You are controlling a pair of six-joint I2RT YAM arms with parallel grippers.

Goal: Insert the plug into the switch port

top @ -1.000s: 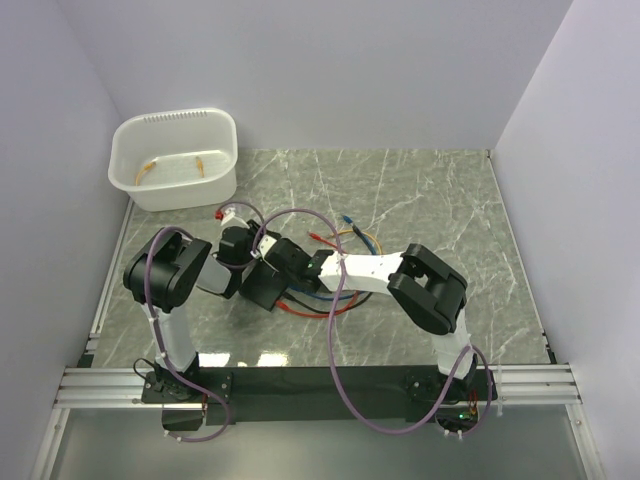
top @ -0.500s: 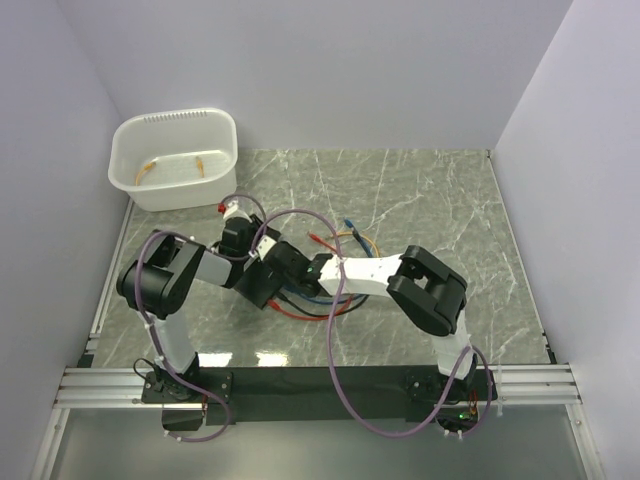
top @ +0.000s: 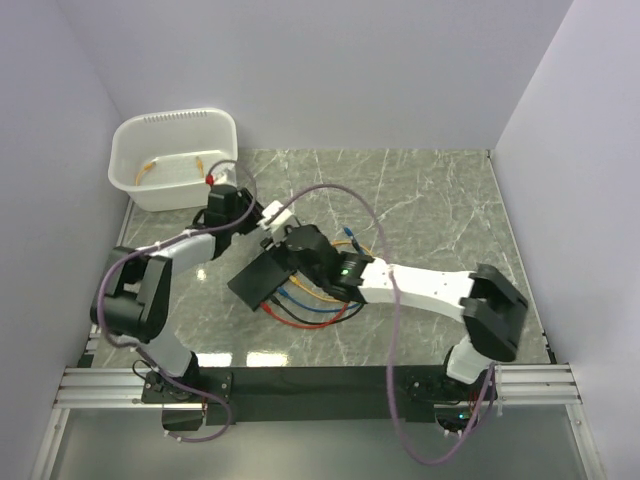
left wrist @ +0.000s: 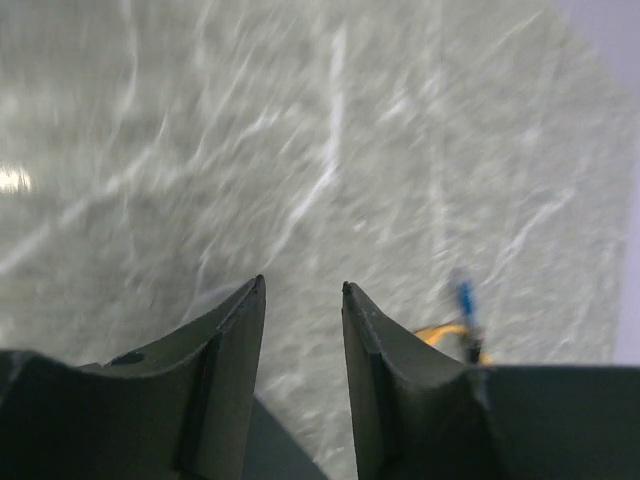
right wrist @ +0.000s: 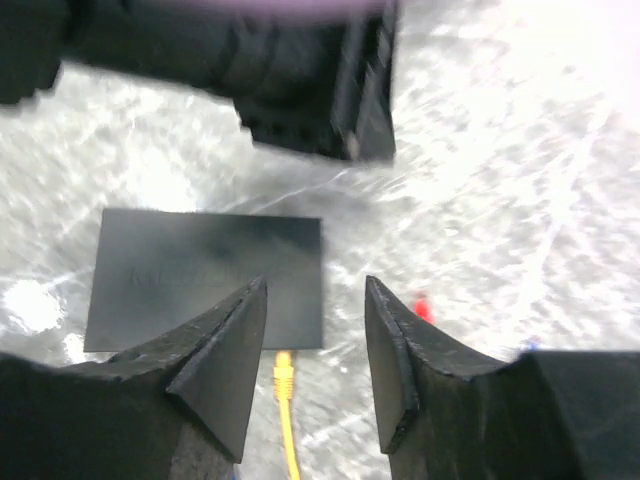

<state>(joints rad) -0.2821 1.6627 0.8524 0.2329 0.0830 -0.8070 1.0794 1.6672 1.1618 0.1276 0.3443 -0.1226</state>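
The switch [top: 257, 281], a flat matte-black box, lies tilted on the marble floor; it also shows in the right wrist view [right wrist: 205, 275]. A yellow plug [right wrist: 283, 372] meets the switch's near edge. I cannot tell whether it is seated. A red plug [right wrist: 422, 306] lies to its right. My right gripper [right wrist: 315, 282] is open and empty, hovering above the switch's edge, and shows from above too [top: 291, 251]. My left gripper [left wrist: 302, 287] is open and empty over bare marble, behind the switch [top: 268, 217]. A blue plug [left wrist: 465, 298] lies at its right.
A white plastic tub [top: 128, 188] holding short orange cables stands at the back left, close to the left wrist. Red, blue and yellow cables [top: 312, 305] loop on the floor right of the switch. Grey walls close in three sides.
The left arm has swung back toward the tub, off the switch. The right arm has lifted up off the switch. The switch now lies uncovered, shifted slightly left.
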